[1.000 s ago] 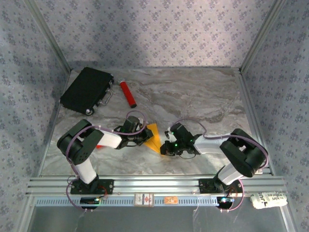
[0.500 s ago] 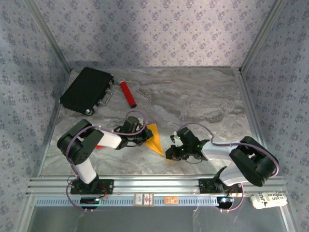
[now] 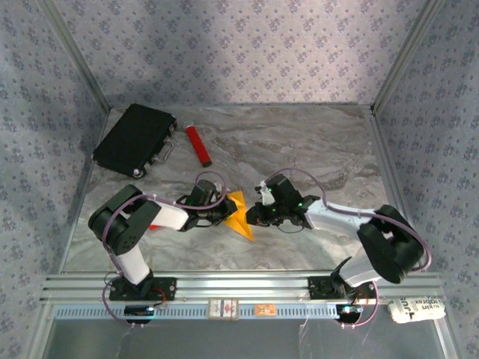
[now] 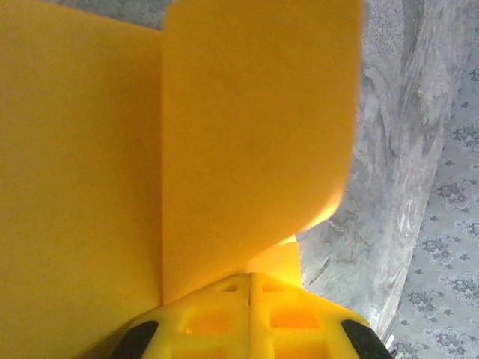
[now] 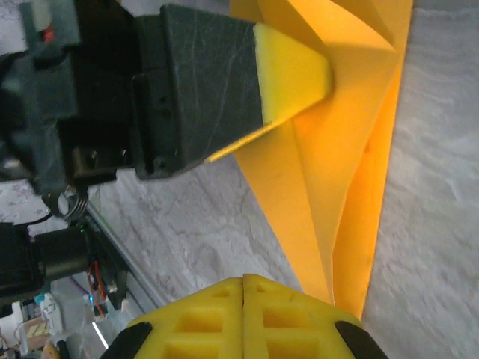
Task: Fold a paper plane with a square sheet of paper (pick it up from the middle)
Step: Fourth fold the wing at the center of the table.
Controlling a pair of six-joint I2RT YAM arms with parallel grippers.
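Note:
The square sheet of paper [image 3: 240, 218], orange-yellow and creased to a pointed shape, lies on the marble table between my two grippers. My left gripper [image 3: 223, 214] is shut on its left side. In the left wrist view the closed yellow fingertips [image 4: 251, 278] meet a raised flap of the paper [image 4: 254, 134]. My right gripper [image 3: 252, 218] is shut, just right of the paper. In the right wrist view its closed tips [image 5: 244, 280] sit beside the paper's folded layers [image 5: 344, 172], whose lower end reaches the right finger. The left gripper's yellow fingertip [image 5: 293, 71] rests on the paper there.
A black case [image 3: 135, 140] and a red cylinder [image 3: 198, 145] lie at the far left of the table. A small red block [image 3: 153, 226] shows by the left arm. The aluminium rail [image 3: 239, 284] runs along the near edge, and patterned walls close the sides.
My right gripper swung toward the near edge, then came back up and left to the paper's right side. The paper's near point now shows more clearly. The left gripper stayed put.

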